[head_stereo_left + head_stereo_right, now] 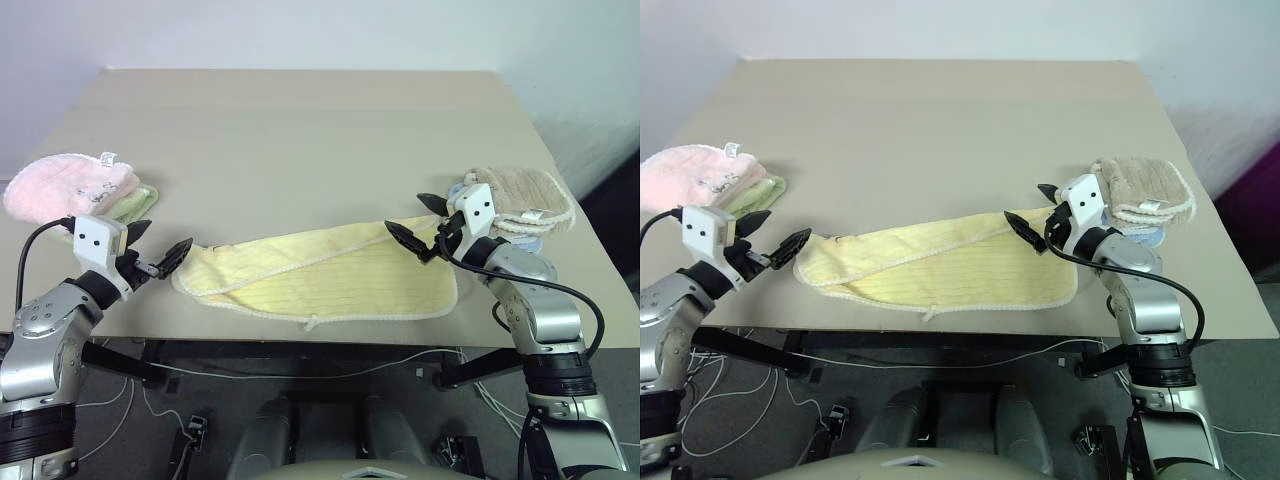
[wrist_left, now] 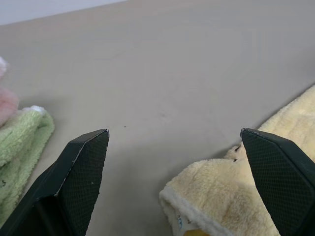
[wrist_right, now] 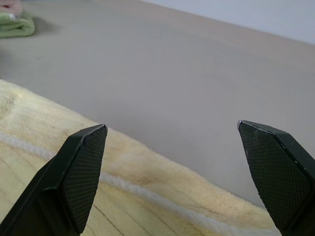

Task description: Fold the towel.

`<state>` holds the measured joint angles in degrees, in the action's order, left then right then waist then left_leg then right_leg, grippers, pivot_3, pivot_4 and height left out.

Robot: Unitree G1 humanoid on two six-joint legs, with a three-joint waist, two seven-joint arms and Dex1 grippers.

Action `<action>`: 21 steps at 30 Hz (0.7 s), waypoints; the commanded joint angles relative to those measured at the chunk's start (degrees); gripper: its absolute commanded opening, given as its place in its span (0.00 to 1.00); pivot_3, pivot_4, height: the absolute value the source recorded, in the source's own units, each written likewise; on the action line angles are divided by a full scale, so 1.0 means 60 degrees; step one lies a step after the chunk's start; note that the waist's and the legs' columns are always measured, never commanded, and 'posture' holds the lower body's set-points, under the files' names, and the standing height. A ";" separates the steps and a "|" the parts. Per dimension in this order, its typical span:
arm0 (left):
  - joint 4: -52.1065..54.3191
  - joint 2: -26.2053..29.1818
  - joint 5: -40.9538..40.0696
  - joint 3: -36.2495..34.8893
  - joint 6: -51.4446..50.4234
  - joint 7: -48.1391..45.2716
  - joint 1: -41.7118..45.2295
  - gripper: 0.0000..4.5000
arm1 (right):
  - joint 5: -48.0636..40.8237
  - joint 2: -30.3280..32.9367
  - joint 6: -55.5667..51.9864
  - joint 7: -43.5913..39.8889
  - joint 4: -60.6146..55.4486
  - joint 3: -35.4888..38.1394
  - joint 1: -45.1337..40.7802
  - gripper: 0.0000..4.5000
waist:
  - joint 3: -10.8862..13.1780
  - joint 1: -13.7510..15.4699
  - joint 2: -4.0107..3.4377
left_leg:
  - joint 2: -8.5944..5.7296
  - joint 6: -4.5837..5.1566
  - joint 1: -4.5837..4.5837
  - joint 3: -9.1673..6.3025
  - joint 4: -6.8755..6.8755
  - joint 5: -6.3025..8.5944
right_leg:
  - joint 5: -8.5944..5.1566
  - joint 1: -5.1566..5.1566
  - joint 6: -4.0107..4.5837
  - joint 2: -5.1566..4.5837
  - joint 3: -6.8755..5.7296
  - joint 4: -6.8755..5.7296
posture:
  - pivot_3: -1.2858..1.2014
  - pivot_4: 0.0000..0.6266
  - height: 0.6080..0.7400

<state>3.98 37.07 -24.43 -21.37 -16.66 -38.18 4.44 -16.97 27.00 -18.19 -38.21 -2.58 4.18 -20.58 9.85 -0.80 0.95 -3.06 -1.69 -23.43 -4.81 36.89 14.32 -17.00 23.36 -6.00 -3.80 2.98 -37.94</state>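
Left eye view, starting nearest: the towel [image 1: 320,282], pale yellow and ribbed with whitish edging, lies along the near edge of the table [image 1: 300,130], already doubled lengthwise into a long band, its long axis running from nine o'clock to three o'clock across the front of the scene. A small loop hangs off its near edge, just short of the table's lip. The left gripper [image 1: 158,250] hovers at the band's nine o'clock end with its two black fingers spread wide and nothing between them; in its wrist view the towel's rounded end sits just ahead, toward one finger and not centred in the gap. The right gripper [image 1: 422,222] hangs over the far corner at the three o'clock end, likewise spread and empty, its wrist view looking down on the stitched edge. Each arm stands at its own end, so neither is clearly nearer; the next fold, I judge, turns on bringing one short end along that axis to meet the other. Farther out, a pink cloth [image 1: 68,186] on a light green towel [image 1: 135,203] sits at ten o'clock, a tan fluffy towel [image 1: 520,195] at two o'clock.
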 commanded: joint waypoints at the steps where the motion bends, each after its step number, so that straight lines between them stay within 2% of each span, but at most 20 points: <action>1: 0.0481 0.0161 -0.0182 -0.0145 -0.0139 -0.0034 0.0055 1.00 | 0.0009 -0.0167 0.0255 0.0118 -0.0249 -0.0023 0.0026 0.99 | 0.0000 0.0000 0.0000 | 0.0000 0.0000 0.0000 0.0000 0.0000 0.0000 | 0.0000 0.0000 0.0000 0.0000 0.0000 0.0000 | 0.52 0.24 1.00; 6: 0.0511 0.0329 -0.0186 -0.0053 -0.0161 -0.0559 -0.0046 1.00 | 0.0002 -0.0403 0.0321 0.0399 -0.0471 -0.0012 0.0159 0.99 | 0.0000 -0.0003 0.0000 | 0.0000 0.0000 0.0000 0.0000 -0.0001 0.0000 | 0.0000 0.0000 0.0000 0.0001 0.0000 0.0000 | 0.52 0.24 1.00; 14: -0.0201 0.1282 -0.0076 -0.0210 0.0044 -0.1593 0.0092 1.00 | 0.0038 -0.0552 0.0490 0.0553 -0.0368 -0.0131 0.0222 0.99 | 0.0002 -0.0010 -0.0004 | 0.0000 0.0000 0.0001 -0.0001 -0.0003 0.0000 | -0.0001 0.0002 0.0001 0.0002 -0.0001 0.0000 | 0.52 0.24 1.00; 21: -0.0872 0.3424 0.0461 0.0367 0.1539 -0.4843 -0.0380 1.00 | 0.0147 -0.0780 0.0752 0.0580 0.0120 -0.0231 -0.0026 0.99 | 0.0013 -0.0041 -0.0031 | 0.0000 -0.0001 0.0004 0.0006 -0.0018 0.0000 | -0.0002 0.0004 0.0004 -0.0004 0.0003 0.0005 | 0.52 0.24 1.00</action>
<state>-0.84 56.17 -22.17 -19.24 -9.95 -63.69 2.36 -16.21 22.59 -15.61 -34.74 -1.66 2.52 -19.25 9.93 -1.04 0.76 -3.06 -1.70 -23.40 -4.77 36.78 14.32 -17.01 23.39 -5.98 -3.82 3.00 -37.91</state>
